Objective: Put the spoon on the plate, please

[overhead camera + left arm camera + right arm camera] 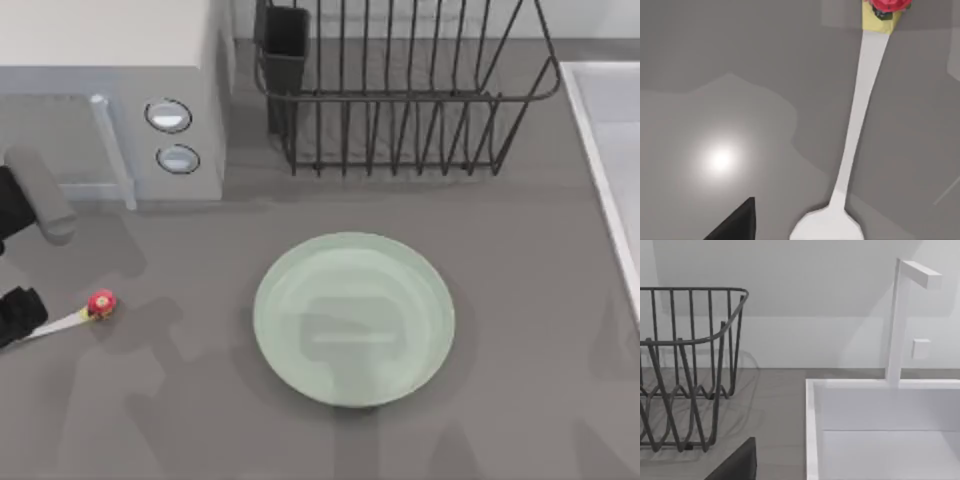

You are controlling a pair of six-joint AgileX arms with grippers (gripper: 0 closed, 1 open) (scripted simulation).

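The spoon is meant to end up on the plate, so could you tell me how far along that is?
Nothing is finished yet: the plate sits bare at the table's middle. In hand: the left claw is at the table's left edge over the bowl end of the spoon, whose red knob points toward the plate; whether it has gripped is unclear. Left to do: lift the spoon, carry it right and set it on the plate.

Left gripper [18, 316] at table's far left edge, over the spoon [88, 311]'s bowl end; red knob points toward plate [300, 262]. Plate mid-table, well apart. Wire rack [400, 95] behind plate, microwave [120, 90] back left.
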